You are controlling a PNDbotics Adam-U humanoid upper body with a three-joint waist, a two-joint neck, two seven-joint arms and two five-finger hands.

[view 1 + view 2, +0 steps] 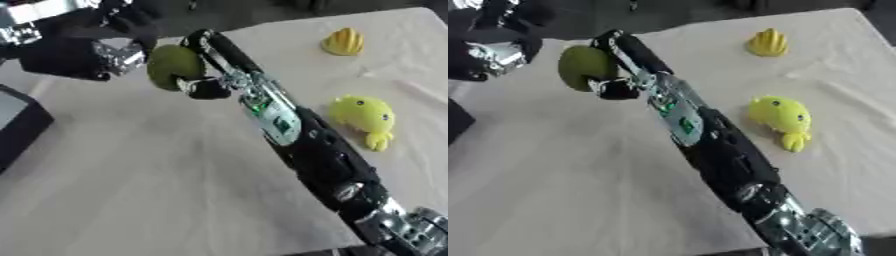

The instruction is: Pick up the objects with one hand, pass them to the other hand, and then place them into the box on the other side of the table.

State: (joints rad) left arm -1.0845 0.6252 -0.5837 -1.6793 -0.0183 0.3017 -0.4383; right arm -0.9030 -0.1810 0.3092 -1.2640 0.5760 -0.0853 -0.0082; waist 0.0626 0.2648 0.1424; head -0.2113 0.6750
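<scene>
A round green object (pixel 171 65) hangs above the table's far left part, with my right hand (pixel 203 86) shut on it; dark fingers (pixel 206 42) wrap its right side. The right arm runs up from the lower right corner across the middle. My left hand (pixel 83 57), black with a silver part, sits just left of the green object in the upper left corner, its fingers relaxed and not closed on anything. A narrow gap shows between it and the object in the right eye view. A dark box (pixel 19 125) stands at the left edge.
A yellow plush toy (pixel 363 117) with dark eyes lies on the table's right side. A yellow ridged object (pixel 343 42) sits near the far right. The table (pixel 149 190) wears a pale cloth; its near edge cuts across the bottom.
</scene>
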